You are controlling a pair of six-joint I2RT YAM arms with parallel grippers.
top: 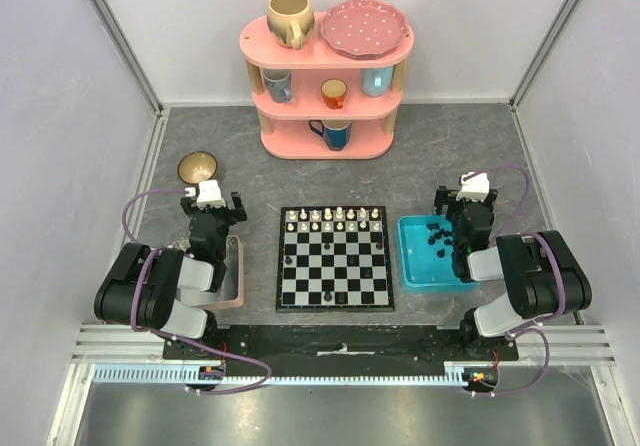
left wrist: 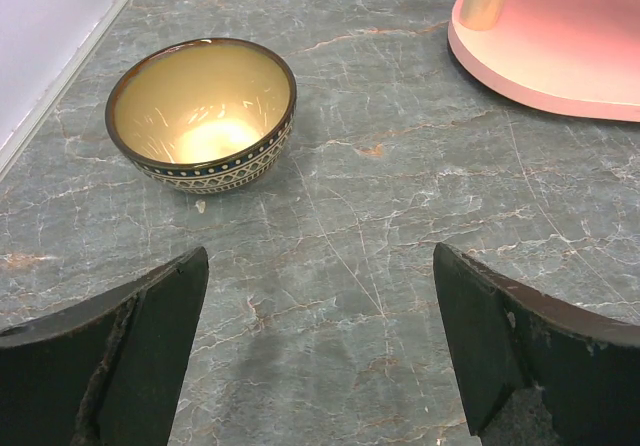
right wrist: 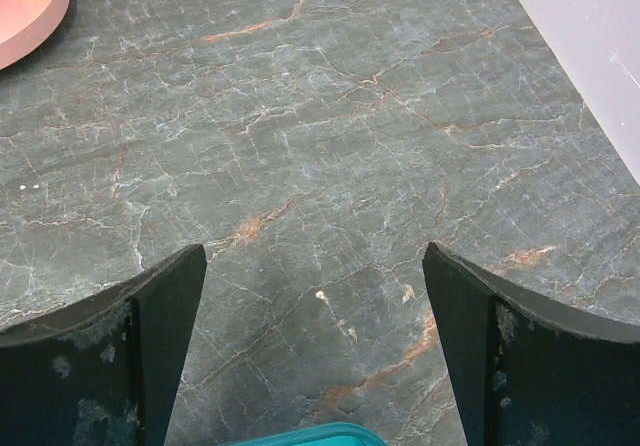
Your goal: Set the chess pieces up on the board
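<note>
The board lies flat at the table's centre between my two arms. Cream-white chess pieces stand in rows along its far edge, and a few black ones stand on nearer squares. More black pieces lie in the blue tray to the right of the board. My left gripper is open over bare table left of the board, with nothing between its fingers. My right gripper is open just past the blue tray's far rim, also holding nothing.
A patterned bowl sits ahead of the left gripper. A pink shelf with cups and a plate stands at the back. A pink-rimmed grey tray lies under the left arm. White walls enclose the table.
</note>
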